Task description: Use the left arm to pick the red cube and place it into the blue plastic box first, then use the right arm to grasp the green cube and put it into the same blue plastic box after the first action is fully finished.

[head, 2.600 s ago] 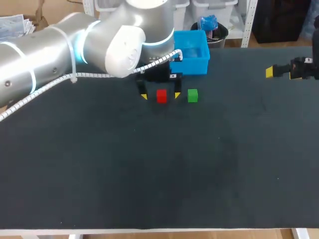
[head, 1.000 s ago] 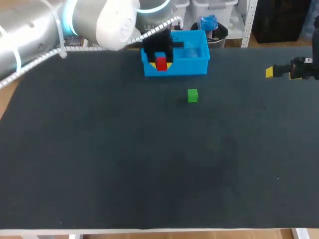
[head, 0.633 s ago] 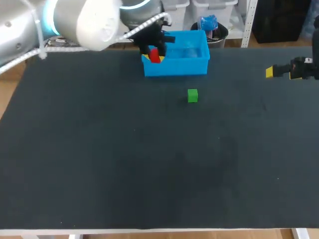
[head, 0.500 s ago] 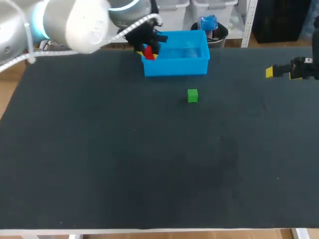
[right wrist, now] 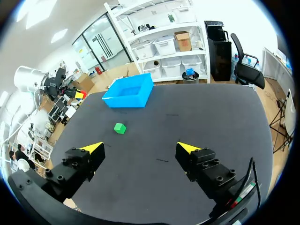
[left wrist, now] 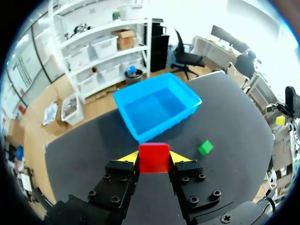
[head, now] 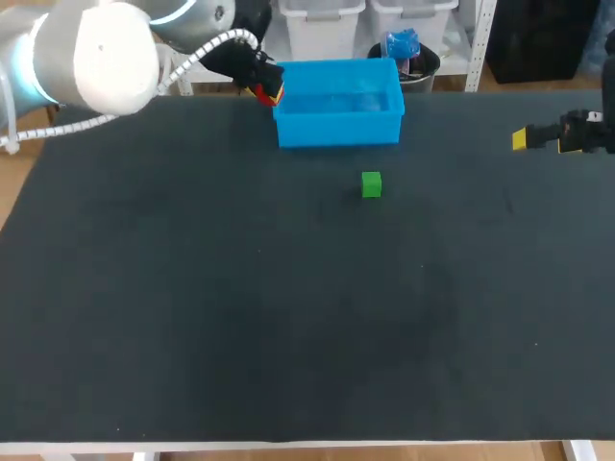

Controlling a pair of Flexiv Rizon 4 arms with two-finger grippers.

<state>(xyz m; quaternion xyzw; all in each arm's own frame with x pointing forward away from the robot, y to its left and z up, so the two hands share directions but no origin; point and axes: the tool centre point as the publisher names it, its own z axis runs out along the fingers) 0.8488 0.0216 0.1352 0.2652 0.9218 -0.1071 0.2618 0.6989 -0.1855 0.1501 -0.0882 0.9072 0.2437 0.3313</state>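
From overhead, the left claw (head: pixel 266 86) hangs at the tabletop's (head: pixel 288 336) far edge beside the blue plastic box (head: pixel 338 128), with the green cube (head: pixel 371 184) just nearer. Left wrist: its tips pinch the red cube (left wrist: pixel 153 158). Right wrist: the right claw (right wrist: pixel 140 149) is spread wide, the green cube ahead.

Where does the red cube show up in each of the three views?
Head view: red cube in the left gripper, beside the blue plastic box's left end.
Left wrist view: red cube clamped in its own gripper, blue plastic box ahead.
Right wrist view: red cube in the left gripper's tips, at the left side; blue plastic box lies beyond the green cube.
Shared landmark: blue plastic box.
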